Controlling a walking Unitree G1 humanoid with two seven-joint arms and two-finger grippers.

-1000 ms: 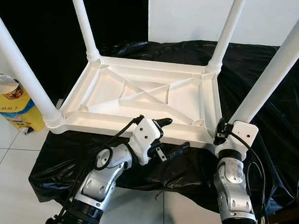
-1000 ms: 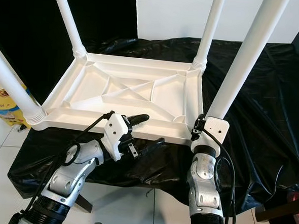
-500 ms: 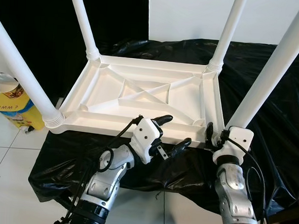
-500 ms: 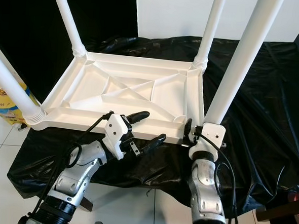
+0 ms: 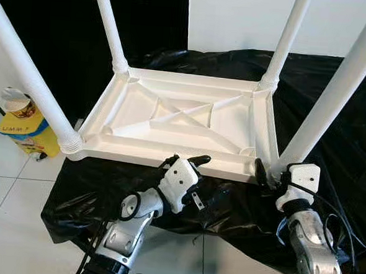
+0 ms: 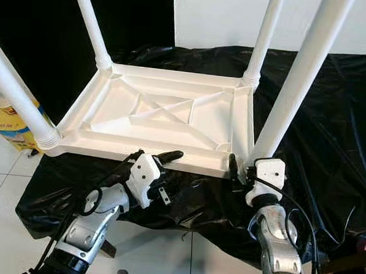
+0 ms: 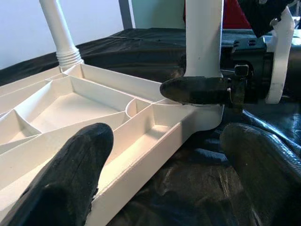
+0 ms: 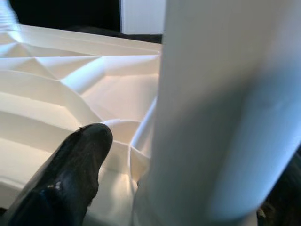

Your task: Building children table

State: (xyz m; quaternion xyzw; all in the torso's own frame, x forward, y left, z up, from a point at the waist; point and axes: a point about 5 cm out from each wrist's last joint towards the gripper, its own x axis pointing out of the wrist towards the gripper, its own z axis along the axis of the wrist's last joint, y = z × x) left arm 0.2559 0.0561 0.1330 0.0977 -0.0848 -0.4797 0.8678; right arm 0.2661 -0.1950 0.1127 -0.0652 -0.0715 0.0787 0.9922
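So the white plastic table top [image 5: 184,121] is lying upside down on a black sheet [image 5: 334,96] spread over some low surface, ribbed underside facing up, and all four white legs are standing in the corner sockets. The near-right leg [image 5: 334,103] is the one being worked on: the right gripper [image 5: 264,177] sits right at its base, one black finger [image 8: 66,174] on the inner side of the leg with a clear gap between them, so I'd call it open around the leg, though the far finger is mostly hidden. Can't tell from here whether that leg is fully seated or only partway in, and it leans outward a bit. The left gripper [image 5: 208,176] hovers just in front of the near edge of the top, fingers spread wide and holding nothing. My read is the build is nearly done: seat that last leg, then flip the thing over. Room-wise, the near edge overhangs the sheet's front drop toward the white tile floor [image 5: 11,195], a yellow container [image 5: 23,130] sits just beside the near-left leg [image 5: 31,78], and there's a wall close behind.
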